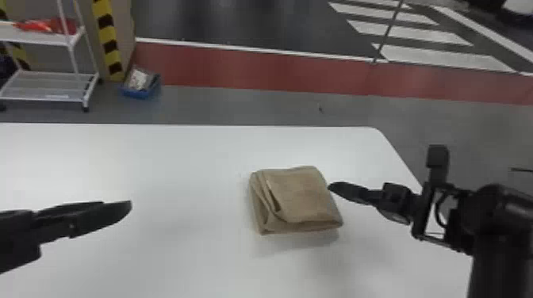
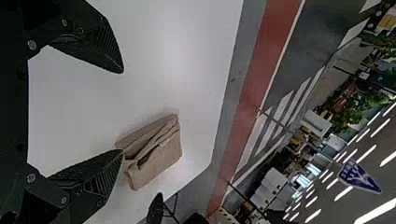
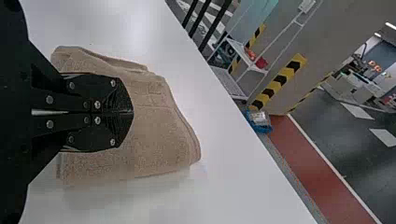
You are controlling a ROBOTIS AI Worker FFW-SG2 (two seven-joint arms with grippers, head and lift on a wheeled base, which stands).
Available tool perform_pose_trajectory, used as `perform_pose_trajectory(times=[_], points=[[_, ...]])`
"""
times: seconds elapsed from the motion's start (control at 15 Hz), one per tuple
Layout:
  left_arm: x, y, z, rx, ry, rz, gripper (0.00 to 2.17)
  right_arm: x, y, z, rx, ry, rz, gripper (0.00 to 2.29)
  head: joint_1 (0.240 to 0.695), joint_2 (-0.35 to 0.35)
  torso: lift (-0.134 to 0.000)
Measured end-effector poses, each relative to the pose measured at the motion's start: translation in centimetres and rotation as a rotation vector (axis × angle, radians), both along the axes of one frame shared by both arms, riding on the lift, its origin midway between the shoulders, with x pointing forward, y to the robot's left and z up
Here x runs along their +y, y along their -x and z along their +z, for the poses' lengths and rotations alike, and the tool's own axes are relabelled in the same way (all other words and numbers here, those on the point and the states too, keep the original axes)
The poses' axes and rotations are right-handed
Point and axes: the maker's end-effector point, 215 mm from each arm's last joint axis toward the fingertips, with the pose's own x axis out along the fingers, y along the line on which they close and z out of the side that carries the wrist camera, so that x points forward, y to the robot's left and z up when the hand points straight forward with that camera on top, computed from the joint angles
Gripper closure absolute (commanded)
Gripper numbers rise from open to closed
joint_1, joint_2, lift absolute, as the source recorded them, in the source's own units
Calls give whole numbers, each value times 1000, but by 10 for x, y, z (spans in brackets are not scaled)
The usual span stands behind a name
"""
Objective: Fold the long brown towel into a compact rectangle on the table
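Towel [image 1: 303, 194] in a compact brown fold on the white table [image 1: 186, 170]

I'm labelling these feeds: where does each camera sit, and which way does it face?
Head: on the head, facing forward and down at the towel on the table; left arm and right arm show.
Left wrist: facing across the table past the towel; its open fingers show.
Right wrist: facing over the towel toward the cart; its shut fingers show.
Head and right wrist share towel, table and cart.
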Motion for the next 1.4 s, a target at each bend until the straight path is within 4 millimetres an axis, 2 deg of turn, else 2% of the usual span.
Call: perform_pose_trajectory(times=[0.2, 0.33, 0.6, 1.0, 1.4], points=[[11, 5, -2, 7, 17, 20, 326, 54, -29, -26, 51, 55, 73, 2047, 695, -87, -125], [17, 9, -3, 13, 27, 29, 326, 93, -37, -43, 84, 97, 140, 2047, 695, -24, -125], [31, 14, -5, 19, 40, 53, 326, 130, -34, -48, 86, 99, 222, 2044, 695, 31, -125], [36, 16, -6, 21, 44, 65, 326, 177, -4, -53, 105, 59, 333, 2044, 695, 110, -125], [40, 17, -5, 17, 38, 75, 326, 233, 61, -52, 144, 2, 485, 2044, 695, 198, -125]])
